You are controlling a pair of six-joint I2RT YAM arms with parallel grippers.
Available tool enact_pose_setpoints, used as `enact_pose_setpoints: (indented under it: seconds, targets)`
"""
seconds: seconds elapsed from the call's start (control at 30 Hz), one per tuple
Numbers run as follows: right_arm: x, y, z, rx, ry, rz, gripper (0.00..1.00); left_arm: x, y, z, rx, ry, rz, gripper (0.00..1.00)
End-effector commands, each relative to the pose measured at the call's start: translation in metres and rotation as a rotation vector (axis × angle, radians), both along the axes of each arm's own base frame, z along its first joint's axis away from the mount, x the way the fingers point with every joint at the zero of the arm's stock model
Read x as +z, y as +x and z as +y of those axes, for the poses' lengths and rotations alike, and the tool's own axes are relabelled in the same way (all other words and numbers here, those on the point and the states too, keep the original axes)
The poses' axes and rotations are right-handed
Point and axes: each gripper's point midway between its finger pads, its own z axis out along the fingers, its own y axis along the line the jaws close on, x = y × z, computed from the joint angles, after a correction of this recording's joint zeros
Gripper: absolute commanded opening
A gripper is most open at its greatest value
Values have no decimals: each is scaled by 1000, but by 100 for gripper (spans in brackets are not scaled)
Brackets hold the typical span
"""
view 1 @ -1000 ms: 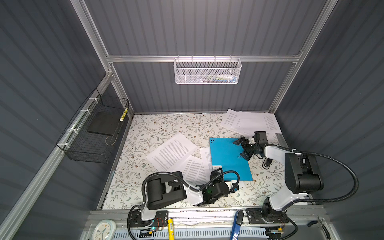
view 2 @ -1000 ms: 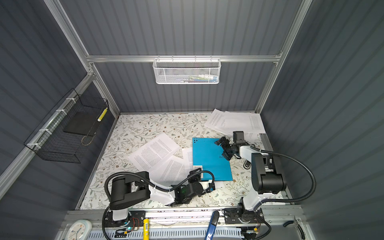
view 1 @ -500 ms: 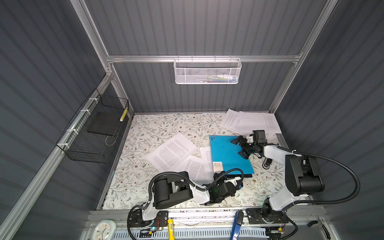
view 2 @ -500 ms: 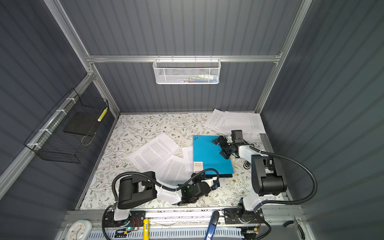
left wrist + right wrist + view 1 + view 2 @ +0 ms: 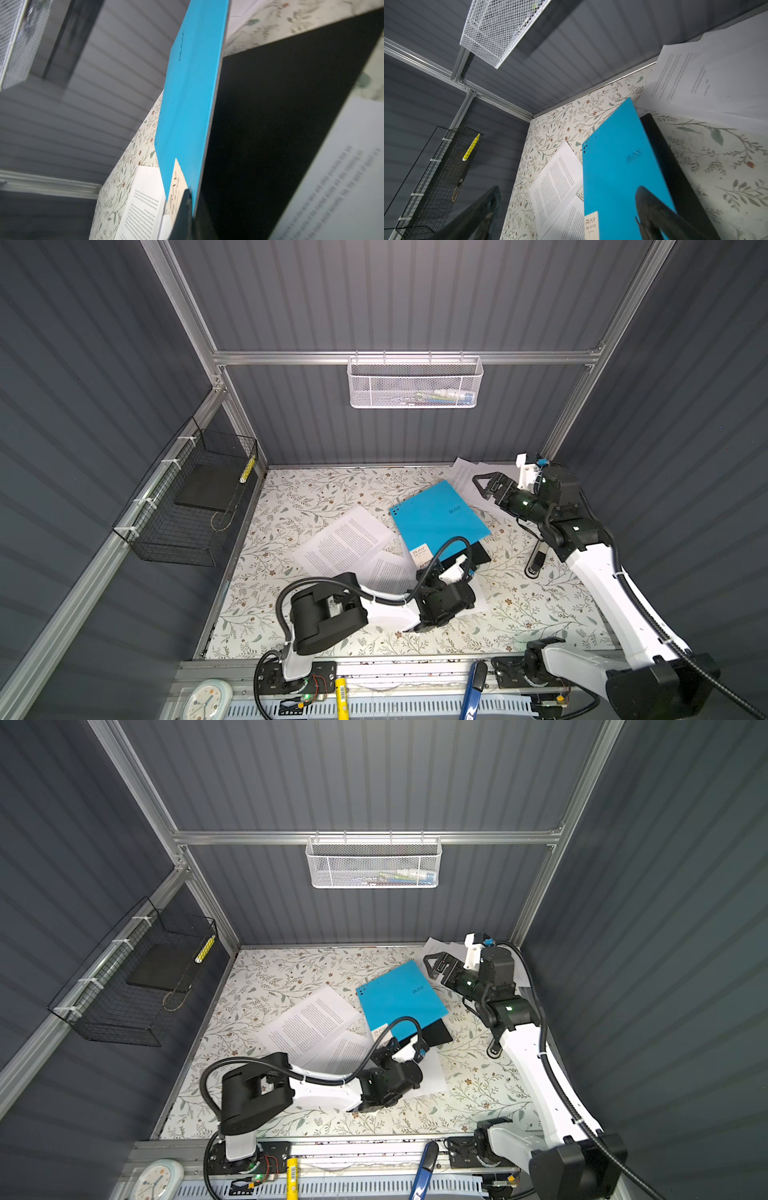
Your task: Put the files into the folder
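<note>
Left claw [image 5: 192,209] clamps raised edge of folder [image 5: 436,516]

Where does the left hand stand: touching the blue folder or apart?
Touching. The left wrist view shows the left hand shut on the folder, its blue cover lifted.

left pincer [image 5: 192,212]: clamped folder [image 5: 436,516] cover, lifted | right pincer [image 5: 486,487]: backed off

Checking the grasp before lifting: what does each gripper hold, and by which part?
Left gripper pinches the folder by its blue cover's edge beside the label; right gripper holds nothing.
</note>
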Motion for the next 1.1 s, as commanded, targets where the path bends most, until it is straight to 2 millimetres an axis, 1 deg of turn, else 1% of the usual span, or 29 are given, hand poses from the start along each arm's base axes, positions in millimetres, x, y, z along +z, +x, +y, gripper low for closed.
enact_pose_setpoints:
  seconds: [0.0, 0.1, 0.17, 0.3, 0.33, 0.4, 0.47, 0.53, 0.6, 0.67, 0.8, 0.9, 0.93, 0.97, 1.0, 1.07]
  targets:
    - [-35, -3, -9, -40, -64, 88, 99, 26, 16, 28, 92, -282, 52, 0]
    - [-50, -2, -6, -36, -55, 113, 99, 42, 22, 49, 102, -461, 62, 0]
    - [-60, 0, 2, -15, -44, 126, 99, 48, 25, 61, 105, -548, 68, 0]
    - [-82, 5, 31, 58, -47, 169, 99, 55, 30, 93, 166, -659, 21, 0]
    - [-88, 6, 39, 78, -50, 176, 99, 55, 33, 105, 195, -684, 13, 0]
    - [-99, 8, 54, 111, -51, 192, 99, 50, 40, 129, 252, -750, 21, 0]
    - [-113, 10, 70, 145, -55, 220, 99, 44, 48, 158, 324, -807, 21, 0]
    - [-126, 11, 85, 175, -57, 240, 99, 38, 52, 180, 374, -861, 26, 0]
    - [-138, 10, 102, 211, -57, 260, 99, 32, 52, 201, 421, -918, 31, 0]
    - [-156, 10, 118, 238, -71, 290, 99, 23, 50, 219, 471, -980, 40, 0]
    - [-187, 13, 145, 280, -80, 346, 99, 2, 37, 249, 580, -1026, 22, 0]
    - [-210, 17, 162, 310, -87, 388, 99, -11, 29, 268, 646, -1005, -13, 0]
    - [-213, 13, 172, 351, -72, 407, 99, -16, 26, 276, 676, -998, -24, 0]
    - [-221, 12, 177, 365, -79, 423, 99, -23, 24, 282, 691, -995, -15, 0]
    - [-224, 11, 182, 377, -83, 431, 99, -28, 23, 285, 700, -1002, -3, 0]
    - [-232, 9, 191, 391, -96, 447, 99, -38, 19, 289, 713, -1023, 28, 4]
